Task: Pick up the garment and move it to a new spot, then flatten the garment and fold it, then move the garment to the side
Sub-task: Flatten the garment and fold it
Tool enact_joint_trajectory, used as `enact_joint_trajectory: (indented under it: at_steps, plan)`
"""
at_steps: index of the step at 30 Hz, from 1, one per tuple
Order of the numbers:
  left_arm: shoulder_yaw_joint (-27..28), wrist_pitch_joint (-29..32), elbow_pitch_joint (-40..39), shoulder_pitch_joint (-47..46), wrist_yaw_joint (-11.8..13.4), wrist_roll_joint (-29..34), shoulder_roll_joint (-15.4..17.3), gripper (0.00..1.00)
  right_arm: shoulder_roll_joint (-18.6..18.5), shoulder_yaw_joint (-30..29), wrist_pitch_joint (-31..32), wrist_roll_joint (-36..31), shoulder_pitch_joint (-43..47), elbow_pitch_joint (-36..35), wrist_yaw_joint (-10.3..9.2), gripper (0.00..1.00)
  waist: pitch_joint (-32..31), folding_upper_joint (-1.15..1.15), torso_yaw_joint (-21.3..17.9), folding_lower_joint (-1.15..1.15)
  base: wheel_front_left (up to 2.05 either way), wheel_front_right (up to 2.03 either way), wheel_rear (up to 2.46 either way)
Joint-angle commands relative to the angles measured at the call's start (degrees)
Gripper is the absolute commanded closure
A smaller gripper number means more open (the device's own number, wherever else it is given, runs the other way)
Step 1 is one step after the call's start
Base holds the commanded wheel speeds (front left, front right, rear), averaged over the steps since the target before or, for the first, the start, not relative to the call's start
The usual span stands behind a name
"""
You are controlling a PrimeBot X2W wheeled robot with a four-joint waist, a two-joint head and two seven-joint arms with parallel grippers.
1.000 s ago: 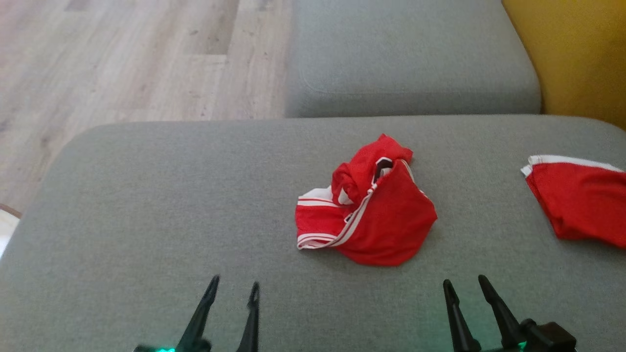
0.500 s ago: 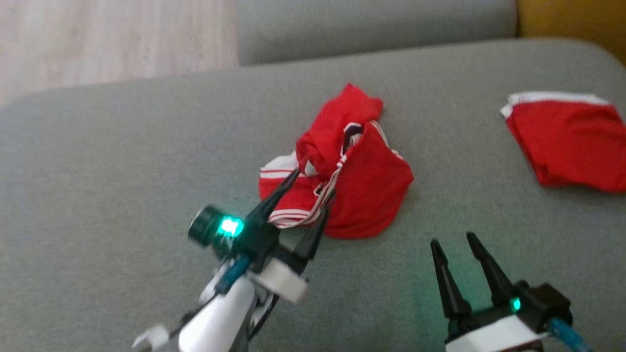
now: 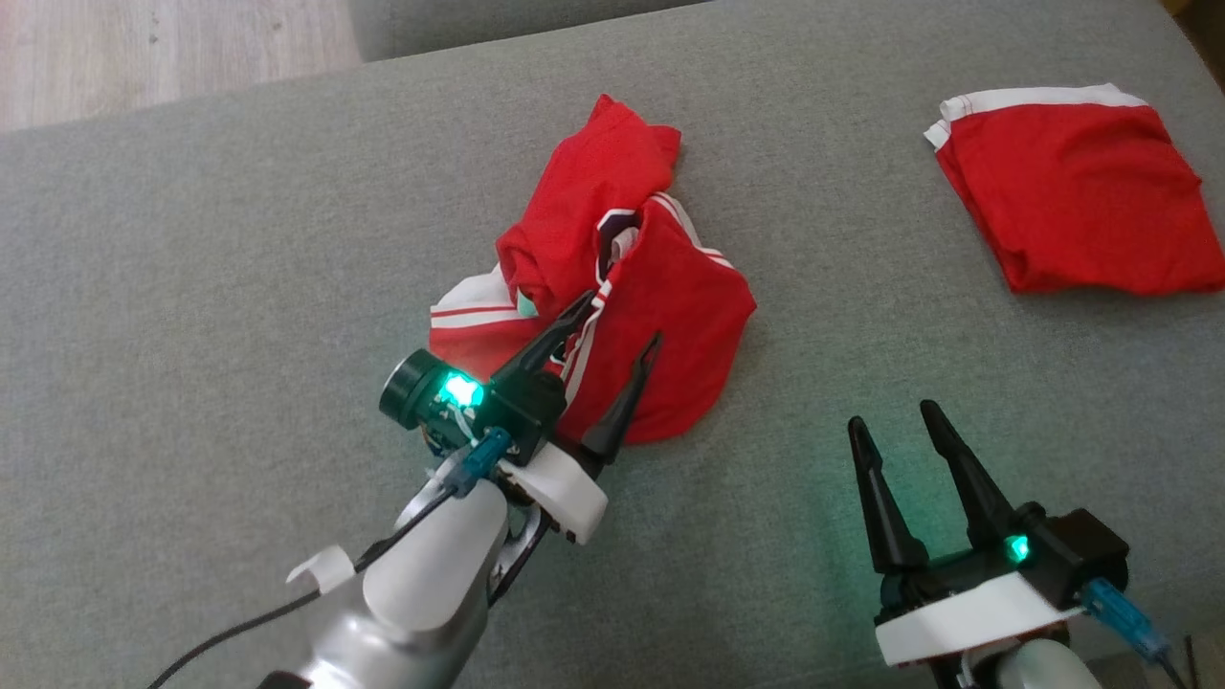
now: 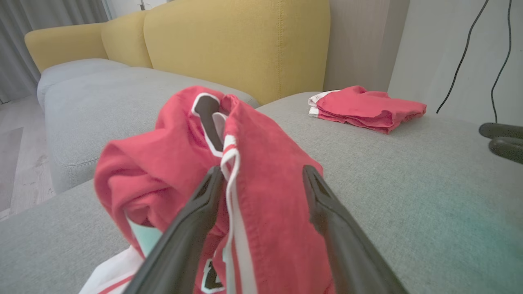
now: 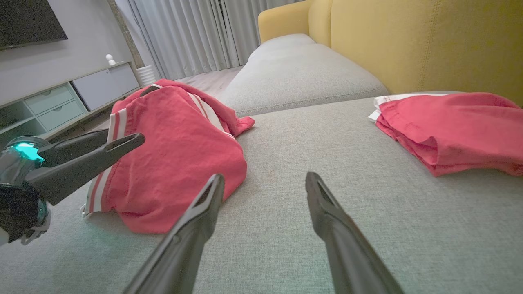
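Note:
The garment [image 3: 612, 277] is a crumpled red piece with white stripes, heaped in the middle of the grey sofa cushion [image 3: 239, 239]. My left gripper [image 3: 620, 318] hangs open right over its near edge, fingers straddling the white-striped fold. Up close in the left wrist view, the garment [image 4: 261, 171] bulges between the two open fingers [image 4: 196, 216]. My right gripper [image 3: 890, 419] stands open over bare cushion to the garment's right, holding nothing. The right wrist view has the garment [image 5: 179, 151] at its left with the left gripper [image 5: 122, 143] against it.
A second red garment [image 3: 1072, 211], folded, lies at the cushion's far right. Wooden floor [image 3: 144, 48] shows beyond the cushion's far left edge. A yellow sofa back [image 4: 237, 45] rises behind the cushions. Bare cushion spreads to the left and in front.
The head camera has tilted down and the picture has shifted. My left arm has reached forward from the near edge up to the garment. Both grippers stay open.

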Motion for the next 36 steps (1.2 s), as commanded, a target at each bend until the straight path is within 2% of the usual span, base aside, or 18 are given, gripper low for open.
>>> enact_joint_trajectory:
  at_steps: [1,4,5,7,8,18,24,30,33,36]
  plan:
    - [1.35,-0.29,-1.20,-3.32,0.66,-0.52,0.14,0.00,-0.76,1.06,-0.61,0.05,-1.86,-1.98,-0.05,0.00,0.00,0.00,-0.08,-0.01,0.00,0.00,0.00]
    - [0.77,-0.29,-1.38,-3.56,0.49,-0.82,0.14,0.00,-0.61,1.09,-0.61,0.03,-1.89,-1.85,-0.05,0.00,-0.09,0.00,-0.18,-0.01,0.00,0.00,0.00]
    - [0.59,-0.29,-1.78,-3.65,0.43,-0.88,0.14,0.04,-0.55,1.18,-0.61,0.03,-1.87,-1.76,-0.05,0.00,-0.14,0.00,-0.21,-0.01,0.00,0.00,0.00]
    - [0.22,-0.29,-2.45,-3.78,0.29,-0.83,0.14,0.61,-0.52,1.51,-0.61,-0.03,-1.91,-1.52,-0.05,0.00,-0.33,0.00,-0.37,-0.01,0.00,0.00,0.00]
    - [0.09,-0.29,-2.77,-3.84,0.22,-0.83,0.14,0.98,-0.51,1.69,-0.61,-0.04,-1.95,-1.38,-0.05,0.00,-0.44,0.00,-0.51,-0.01,0.00,0.00,0.00]
    - [-1.41,-0.29,-4.50,-7.05,-2.19,-3.24,0.14,1.00,0.04,2.49,-0.61,0.42,-2.04,-0.76,-0.05,0.00,-3.70,0.00,-4.36,-0.01,0.00,0.00,0.00]
    - [-2.14,-0.29,-7.43,-18.62,-3.91,-6.62,0.14,1.00,0.58,2.94,-0.61,0.67,-0.69,-0.61,-0.05,0.00,-6.63,0.00,-6.31,-0.01,0.00,0.00,0.00]
    - [2.71,-0.28,-8.06,-30.32,-4.23,-11.75,1.40,1.00,0.32,2.34,-0.61,0.66,1.23,-0.79,-0.05,0.00,-9.53,0.00,-6.24,-0.01,0.00,0.00,0.00]
    - [2.98,0.58,-6.58,-30.51,-4.24,-14.90,2.65,1.00,0.29,1.85,-0.61,0.59,1.81,-1.04,-0.05,0.00,-10.20,0.00,-5.74,-0.01,0.00,0.00,0.00]
    - [2.80,2.28,-4.99,-25.88,-4.25,-19.49,4.80,1.00,0.35,1.24,-0.61,0.47,2.45,-1.56,-0.05,0.00,-10.23,0.00,-4.53,-0.01,0.00,0.00,0.00]
